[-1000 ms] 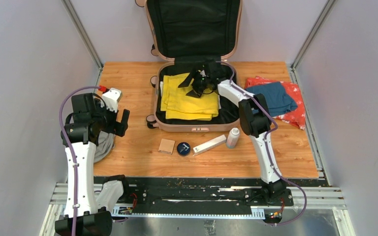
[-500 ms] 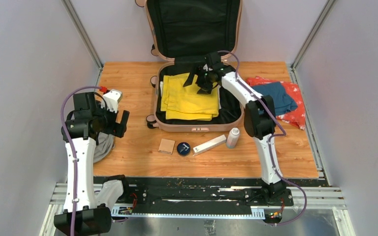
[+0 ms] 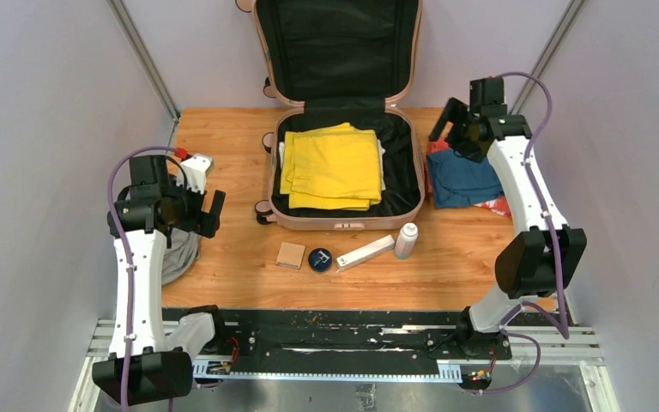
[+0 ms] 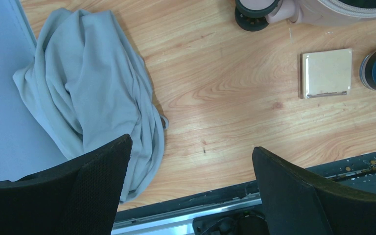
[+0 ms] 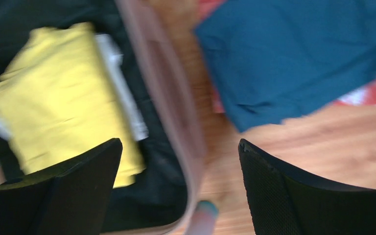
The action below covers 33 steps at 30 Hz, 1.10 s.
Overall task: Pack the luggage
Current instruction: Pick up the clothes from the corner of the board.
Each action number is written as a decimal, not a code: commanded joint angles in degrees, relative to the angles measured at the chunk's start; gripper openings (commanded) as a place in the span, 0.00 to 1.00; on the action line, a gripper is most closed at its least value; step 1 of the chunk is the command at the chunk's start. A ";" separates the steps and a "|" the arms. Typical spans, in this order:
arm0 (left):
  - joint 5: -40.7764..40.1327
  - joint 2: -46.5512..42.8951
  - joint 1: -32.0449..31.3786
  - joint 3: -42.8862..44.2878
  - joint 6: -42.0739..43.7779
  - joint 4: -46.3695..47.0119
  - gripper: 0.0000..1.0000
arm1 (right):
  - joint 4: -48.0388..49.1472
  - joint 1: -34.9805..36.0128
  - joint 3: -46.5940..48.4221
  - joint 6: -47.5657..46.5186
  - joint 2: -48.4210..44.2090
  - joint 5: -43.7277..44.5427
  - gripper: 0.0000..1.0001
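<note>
The luggage [image 3: 343,221] is a pale pink suitcase lying open at the back of the table, its lid propped against the wall. A folded yellow cloth [image 3: 335,167] lies in its black-lined base, over something white. My right gripper [image 3: 456,137] hangs open and empty above the left edge of a blue cloth [image 3: 463,180]. The blurred right wrist view shows this gripper [image 5: 180,161] over the suitcase's right wall [image 5: 166,98], with the yellow cloth [image 5: 63,98] on the left and the blue cloth [image 5: 293,54] on the right. My left gripper [image 4: 191,166] is open over bare wood beside a grey cloth bundle [image 4: 88,98].
The blue cloth sits on a red patterned cloth [image 3: 502,204]. In front of the suitcase lie a beige square case [image 3: 291,255], a dark round tin [image 3: 320,259], a long white box [image 3: 365,253] and a white bottle [image 3: 406,240]. Grey walls close in on both sides.
My right arm has swung from over the yellow cloth in the suitcase out to the right, above the blue cloth, and its jaws have opened wider. The left arm has barely moved.
</note>
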 commanded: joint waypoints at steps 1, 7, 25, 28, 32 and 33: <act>1.44 0.73 0.44 2.26 0.10 -1.15 1.00 | -3.88 -5.00 -4.18 -2.36 2.71 9.92 0.91; 1.46 -0.74 0.47 2.38 -0.15 -1.15 1.00 | -7.95 -6.48 6.11 -3.85 16.33 13.28 0.88; 2.18 0.95 0.46 2.36 -1.87 -1.09 1.00 | -13.14 -5.07 27.88 -2.93 40.78 11.91 0.82; 2.72 1.62 0.40 2.43 -2.12 -1.09 1.00 | -13.17 -4.36 26.95 -2.90 42.07 13.06 0.84; 3.50 2.08 0.45 2.42 -2.46 -1.00 1.00 | -13.26 -3.77 25.44 -2.79 43.43 15.08 0.84; 3.71 2.05 0.49 2.42 -2.51 -1.09 1.00 | -13.26 -3.68 25.18 -2.68 43.66 15.39 0.84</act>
